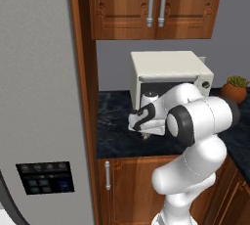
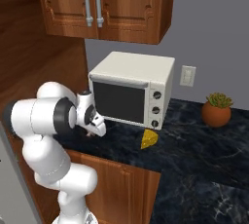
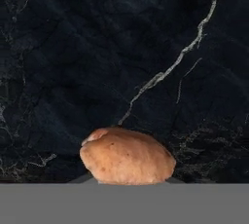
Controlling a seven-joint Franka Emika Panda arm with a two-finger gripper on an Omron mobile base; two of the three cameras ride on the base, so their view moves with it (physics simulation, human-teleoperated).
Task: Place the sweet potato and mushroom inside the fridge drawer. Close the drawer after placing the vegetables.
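One white robot arm bends low over a black marble counter (image 2: 194, 135) veined with thin pale lines. Its gripper (image 1: 145, 135) points down at the counter in front of one boxy cream microwave (image 2: 133, 86), its jaws pressed together on one sweet potato (image 3: 126, 157), a smooth, oblong, orange-brown lump sitting right at the fingertips just above the stone. One yellow cheese wedge (image 2: 149, 139) lies on the counter nearby, and one round terracotta pot (image 2: 216, 113) holds a spiky green plant. Two wooden cabinet doors (image 2: 104, 4) hang overhead, each with one metal bar handle.

Glossy white rounded arm (image 1: 195, 136), dark grey joint rings, black-and-white wrist housing.
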